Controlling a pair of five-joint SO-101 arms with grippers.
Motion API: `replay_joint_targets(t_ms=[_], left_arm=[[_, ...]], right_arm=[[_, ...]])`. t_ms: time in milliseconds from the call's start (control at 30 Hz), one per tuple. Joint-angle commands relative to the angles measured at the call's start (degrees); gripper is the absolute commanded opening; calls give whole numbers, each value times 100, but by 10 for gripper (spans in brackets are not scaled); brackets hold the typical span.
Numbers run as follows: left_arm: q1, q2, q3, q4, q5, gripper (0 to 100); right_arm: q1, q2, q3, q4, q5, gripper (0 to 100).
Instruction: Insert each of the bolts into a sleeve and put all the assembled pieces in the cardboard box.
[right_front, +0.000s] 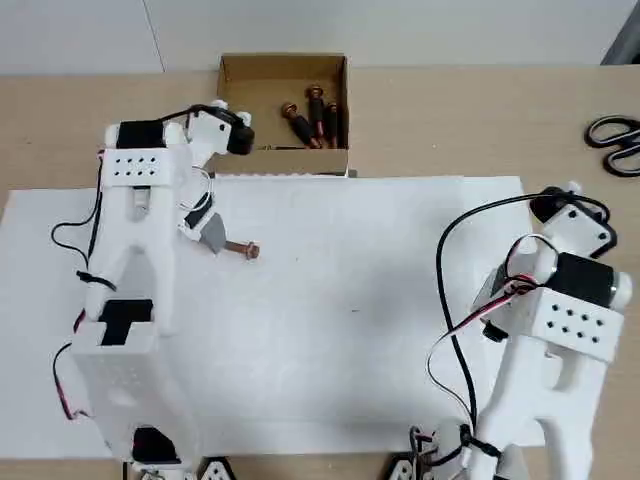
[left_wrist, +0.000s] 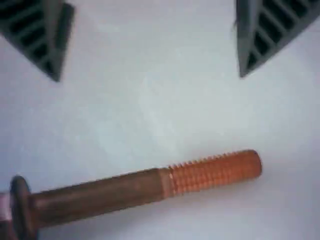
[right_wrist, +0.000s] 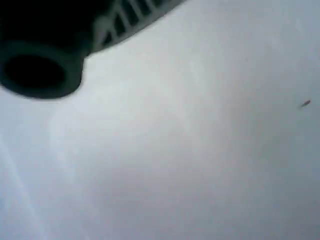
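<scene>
Bolt lies on white sheet beside wide-spread left hand.

Left wrist view: the bolt has its head cut by the picture's edge, and the fingers of the left gripper run out of frame. Right wrist view: a dark tube, blurred, cut off at the edge. High view: assembled pieces partly hidden behind the cardboard box wall; scissors cut off.
</scene>
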Motion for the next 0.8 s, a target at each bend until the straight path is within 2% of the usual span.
replay_joint_targets(t_ms=[0, 67, 200, 367, 467, 567, 767], left_arm=[[0, -360, -462, 114, -1257, 179], [0, -360, -497, 114, -1952, 178], [105, -360, -497, 114, -2127, 180], [193, -343, -497, 114, -2971, 188], [176, -299, -497, 114, -3499, 238], [193, -299, -497, 114, -3710, 270], [448, -299, -497, 97, -4193, 271]], right_arm=[[84, -180, -18, -75, -62, 2], [84, -180, -18, -57, -53, 2], [84, -171, -18, -57, -53, 2], [84, -163, -18, -75, -53, 2], [84, -163, -18, -75, -53, 2], [57, -171, -18, -75, -53, 2], [48, -171, -18, -101, -44, 2]])
